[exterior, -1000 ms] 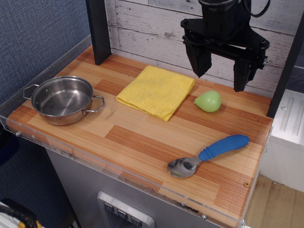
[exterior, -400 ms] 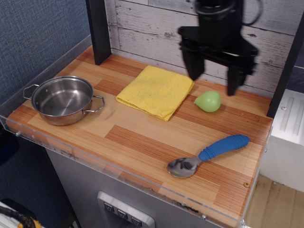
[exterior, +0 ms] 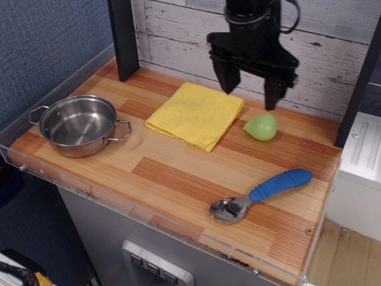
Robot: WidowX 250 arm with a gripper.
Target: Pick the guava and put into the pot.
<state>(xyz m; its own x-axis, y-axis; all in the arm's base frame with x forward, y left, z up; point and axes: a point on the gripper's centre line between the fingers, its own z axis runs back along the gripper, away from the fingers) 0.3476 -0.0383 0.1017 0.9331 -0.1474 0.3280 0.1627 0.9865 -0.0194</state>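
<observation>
The light-green guava (exterior: 261,127) lies on the wooden tabletop at the right rear, just right of the yellow cloth. The shiny steel pot (exterior: 78,125) with two wire loop handles stands empty at the left front of the table. My black gripper (exterior: 249,93) hangs open and empty above the table's rear, its fingers (exterior: 227,77) spread wide. It is above and slightly behind and left of the guava, not touching it.
A folded yellow cloth (exterior: 197,114) lies at the middle rear. A spoon with a blue handle (exterior: 263,192) lies at the right front. A black post (exterior: 125,39) stands at the rear left, a white plank wall behind. A clear rim edges the table.
My gripper has moved left, from behind and right of the guava to behind and slightly left of it. It stayed open. Nothing on the table has moved.
</observation>
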